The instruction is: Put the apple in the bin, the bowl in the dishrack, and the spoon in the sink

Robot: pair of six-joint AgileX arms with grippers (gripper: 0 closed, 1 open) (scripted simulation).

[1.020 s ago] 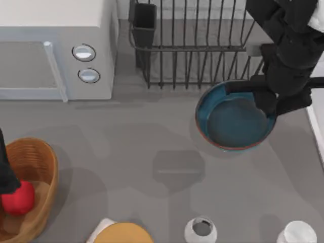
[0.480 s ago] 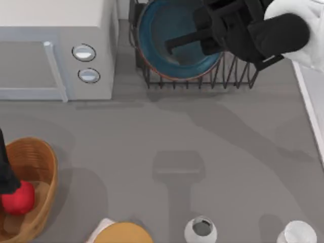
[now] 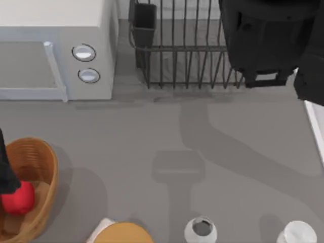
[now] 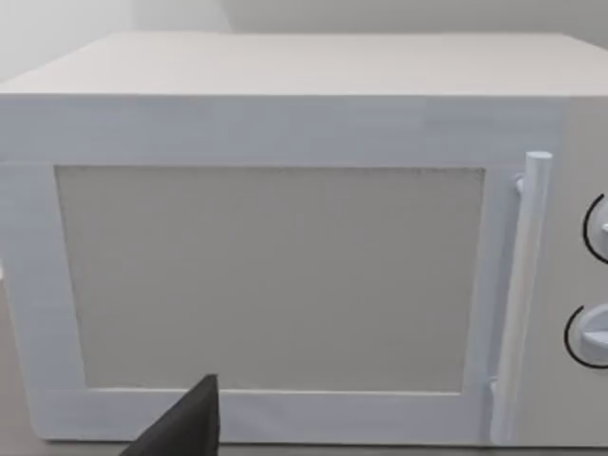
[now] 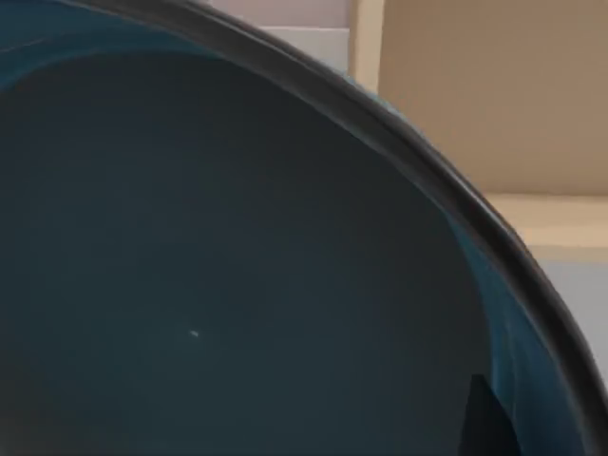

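Note:
The blue bowl (image 5: 237, 266) sits right against the right wrist camera, showing its dark inside and its rim. One dark fingertip (image 5: 486, 423) lies against the bowl's inside wall. From above, my right arm (image 3: 263, 40) hangs over the right end of the black dishrack (image 3: 177, 55) and hides the bowl. The red apple (image 3: 18, 197) lies in the wicker bin (image 3: 35, 157) at the table's left edge, beside my parked left arm (image 3: 5, 174). The sink (image 3: 318, 132) shows as a pale strip at the right edge. The spoon is out of view.
A white microwave (image 3: 50, 50) stands at the back left and faces the left wrist camera (image 4: 285, 275). Along the front edge are a yellow-orange disc (image 3: 124, 234) and two white cups (image 3: 201, 229) (image 3: 297, 234). Bare grey tabletop lies in the middle.
My right arm carried the bowl from beside the rack up over it, then towards the rack's right end, where the arm now covers it. The left arm and apple stayed put.

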